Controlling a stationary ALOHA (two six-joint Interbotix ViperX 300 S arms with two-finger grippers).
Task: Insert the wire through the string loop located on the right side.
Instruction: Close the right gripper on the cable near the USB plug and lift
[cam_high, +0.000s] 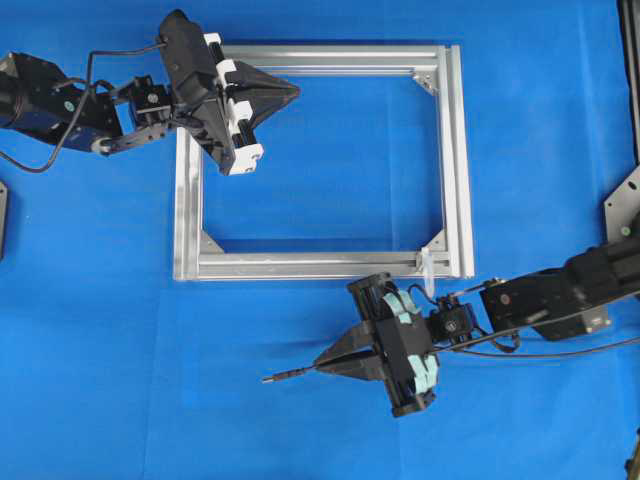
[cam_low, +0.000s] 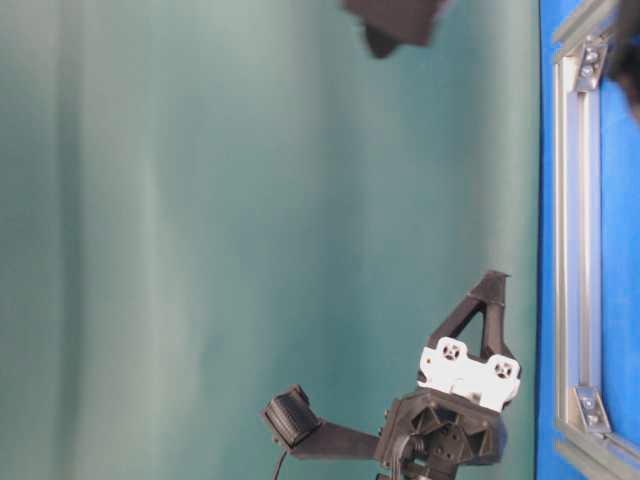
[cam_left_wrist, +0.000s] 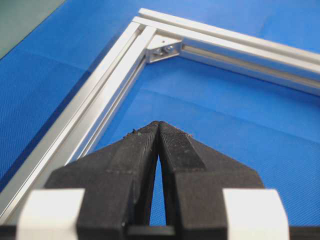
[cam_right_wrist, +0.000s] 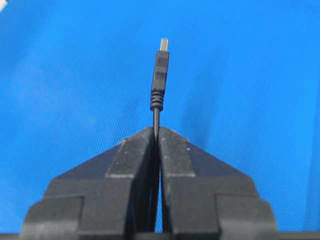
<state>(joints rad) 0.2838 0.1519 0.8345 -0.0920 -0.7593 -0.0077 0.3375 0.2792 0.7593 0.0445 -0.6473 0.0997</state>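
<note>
Blue cloth covers the counter (cam_high: 300, 420) edge to edge. A silver aluminium frame (cam_high: 186, 200), rectangular w/ small corner brackets, lies flat on it, upper centre of the overhead view.

Left tool (cam_high: 292, 90) hovers over the frame's top-left corner, tips pointing right toward the frame's inside. Its two black fingers (cam_left_wrist: 142, 145) are pressed together at the tips w/ nothing between them; the left wrist view shows only blue cloth and a frame corner beyond.

Right tool (cam_high: 322, 362) sits below the frame's bottom rail, well clear of it, near the lower right of the overhead view, tips pointing left. Its fingers are clamped on the wire (cam_high: 290, 375): a thin black cable whose short free end sticks out past the tips to the left, ending in a small dark plug w/ a metal tip. In the right wrist view the plug (cam_right_wrist: 159, 75) stands straight out ahead of the closed fingers, over bare blue cloth. The rest of the wire appears to trail right, under the right arm, toward the picture edge.

String loop (cam_high: 428, 272), tiny and whitish, sits at the frame's bottom-right corner, just above the right tool's wrist. The plug tip is well apart from it, off to the lower left.

In the table-level view, only the left tool and part of the frame are recognisable.
</note>
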